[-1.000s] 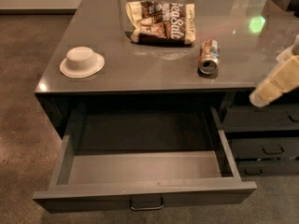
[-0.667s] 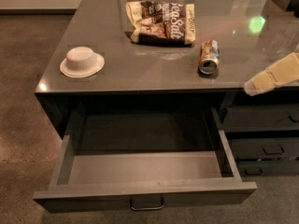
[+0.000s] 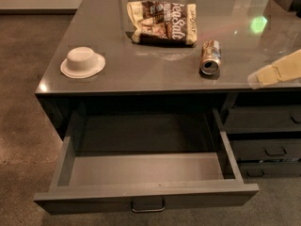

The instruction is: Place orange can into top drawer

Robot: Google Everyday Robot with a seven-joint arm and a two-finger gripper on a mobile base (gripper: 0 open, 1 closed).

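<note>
Can: the orange can (image 3: 210, 57) lies on its side on the grey worktop (image 3: 155, 74), right of centre, silver end toward the camera; its markings are unreadable
Drawer: the top drawer (image 3: 146, 193) stands pulled out below the worktop's front edge
Bag: the snack bag (image 3: 162, 22) lies behind the can; it reads "Sea Salt"
Tool: the pale tool (image 3: 275, 71) hovers at the right edge, near the can but apart from it; I cannot tell its state

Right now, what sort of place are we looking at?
Probably an office kitchenette or break room: a grey counter holding a snack bag and orange can, above dark drawers with the top drawer open. The hand hovers at the counter's right edge.
</note>
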